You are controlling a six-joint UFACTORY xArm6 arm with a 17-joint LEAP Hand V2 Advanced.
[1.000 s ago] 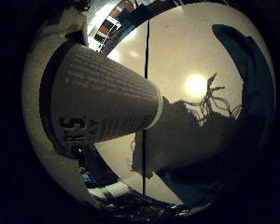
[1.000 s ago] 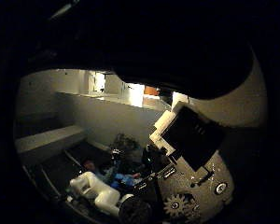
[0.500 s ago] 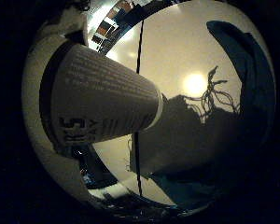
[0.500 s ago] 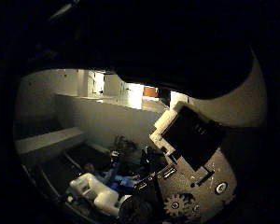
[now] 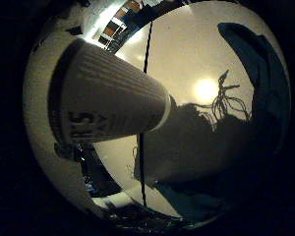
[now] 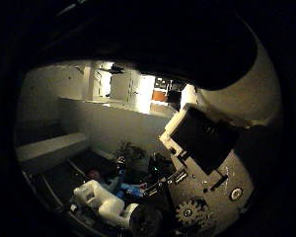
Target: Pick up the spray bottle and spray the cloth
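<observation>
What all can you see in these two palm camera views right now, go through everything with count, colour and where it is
Spray bottle: one, pale ribbed body with dark print, filling much of the little finger side view, close to the palm.
Cloth: one, dark blue-teal, lying on the table beyond the bottle.
Table: one, light beige, with a bright lamp reflection and a dark shadow on it.
Room background: pale walls and a lit opening, in the thumb side view.
Hand: one, white and black geared parts, at the edge of the thumb side view.

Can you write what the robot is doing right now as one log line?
spray bottle: close against palm | cloth: on table, apart from bottle | hand: above table | spray: none seen
</observation>
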